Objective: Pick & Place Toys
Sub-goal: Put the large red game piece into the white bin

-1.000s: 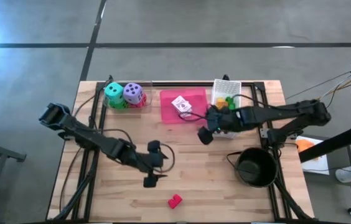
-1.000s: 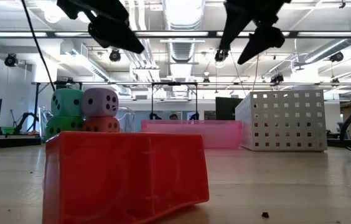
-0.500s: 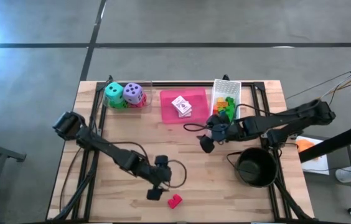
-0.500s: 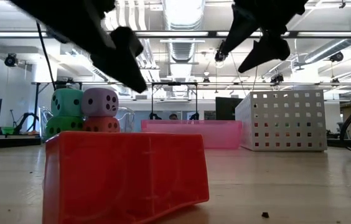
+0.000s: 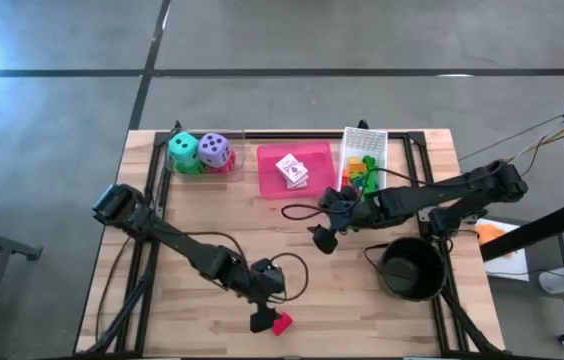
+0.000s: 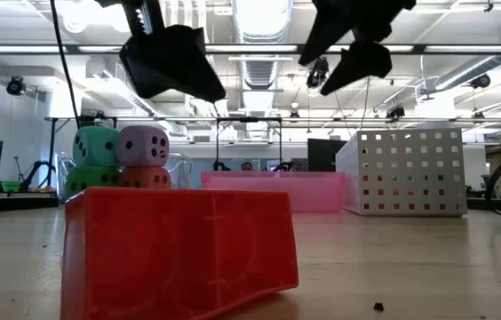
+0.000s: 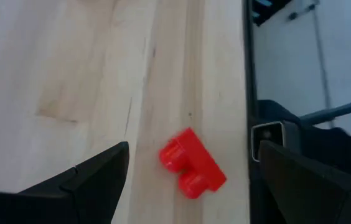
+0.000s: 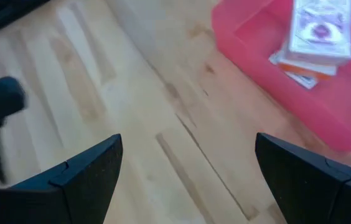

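My left gripper [image 7: 188,171] hangs with jaws wide and empty, above and just left of the red brick [image 7: 191,163], which lies low centre in the high view by the table's near edge. It looks light, rigid and slick; I'd pinch its flat sides. My right gripper [image 5: 320,238] waits mid-frame, wide open, empty.

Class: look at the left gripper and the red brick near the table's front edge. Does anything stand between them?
Nothing visible does. The left gripper, open, hangs just beside the red brick, and in its wrist view the brick lies on bare wood between the fingers.
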`<state>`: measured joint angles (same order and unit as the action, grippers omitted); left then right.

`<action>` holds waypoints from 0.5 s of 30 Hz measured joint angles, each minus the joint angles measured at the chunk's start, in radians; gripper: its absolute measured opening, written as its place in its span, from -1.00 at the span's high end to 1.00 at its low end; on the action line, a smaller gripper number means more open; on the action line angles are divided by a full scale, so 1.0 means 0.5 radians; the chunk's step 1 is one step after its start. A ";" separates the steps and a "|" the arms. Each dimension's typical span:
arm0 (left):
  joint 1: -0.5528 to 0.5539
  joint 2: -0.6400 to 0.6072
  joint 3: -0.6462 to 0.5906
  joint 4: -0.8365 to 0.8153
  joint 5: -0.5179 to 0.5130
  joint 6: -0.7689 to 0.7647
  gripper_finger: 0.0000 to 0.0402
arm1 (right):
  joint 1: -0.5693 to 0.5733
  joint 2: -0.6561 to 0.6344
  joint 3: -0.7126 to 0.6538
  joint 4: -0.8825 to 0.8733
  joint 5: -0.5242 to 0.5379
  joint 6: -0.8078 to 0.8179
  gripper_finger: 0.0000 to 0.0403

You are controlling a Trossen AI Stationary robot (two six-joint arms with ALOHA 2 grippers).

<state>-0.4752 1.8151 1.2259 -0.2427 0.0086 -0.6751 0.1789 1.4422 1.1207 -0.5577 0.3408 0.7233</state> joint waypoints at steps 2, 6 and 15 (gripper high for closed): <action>-0.022 0.063 0.074 -0.056 -0.075 -0.024 -0.79 | 0.006 -0.004 0.034 -0.003 -0.020 -0.035 -0.76; -0.071 0.264 0.319 -0.236 -0.242 -0.050 -0.79 | 0.031 -0.047 0.084 -0.100 -0.011 -0.046 -0.76; -0.146 0.675 0.799 -0.522 -0.349 -0.271 -0.79 | 0.194 -0.174 0.075 -0.336 -0.015 0.088 -0.76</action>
<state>-0.5481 2.1527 1.6255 -0.5036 -0.1657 -0.8107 0.2760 1.3554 1.1584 -0.7257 0.3332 0.7672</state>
